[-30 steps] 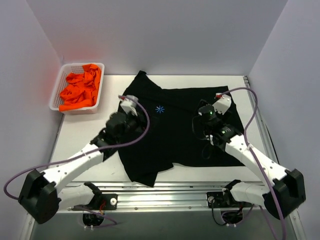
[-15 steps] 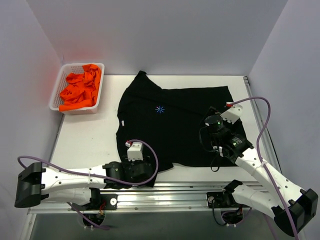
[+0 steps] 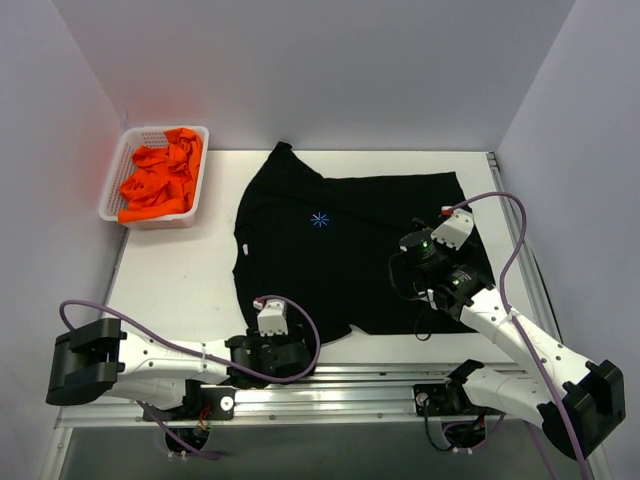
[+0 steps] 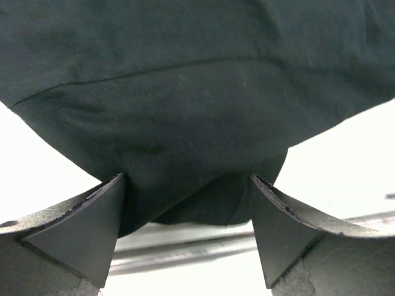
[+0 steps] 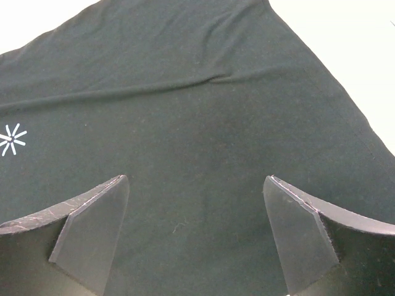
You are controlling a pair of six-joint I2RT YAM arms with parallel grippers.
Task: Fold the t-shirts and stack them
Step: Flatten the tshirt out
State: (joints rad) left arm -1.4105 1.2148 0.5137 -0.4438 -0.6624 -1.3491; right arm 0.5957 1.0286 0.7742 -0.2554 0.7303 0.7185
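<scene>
The black t-shirt (image 3: 345, 260) lies spread flat on the table, its light-blue star mark (image 3: 320, 219) facing up. Orange t-shirts (image 3: 160, 178) are heaped in the basket. My left gripper (image 3: 298, 348) sits low at the table's front edge. In the left wrist view it (image 4: 188, 209) is open, with the shirt's (image 4: 197, 123) folded lower corner lying between the spread fingers (image 4: 92, 222). My right gripper (image 3: 410, 262) hovers over the shirt's right half. It (image 5: 194, 209) is open above flat black cloth (image 5: 197, 123), and the star (image 5: 10, 139) shows at the left edge.
A white mesh basket (image 3: 112, 195) stands at the back left corner. A metal rail (image 3: 350, 385) runs along the front edge beneath the left gripper. White walls close in the left, back and right sides. Purple cables loop from both arms.
The left arm swung from the shirt's upper left down to its lower corner at the front edge. The right gripper drifted right, then back a little.
</scene>
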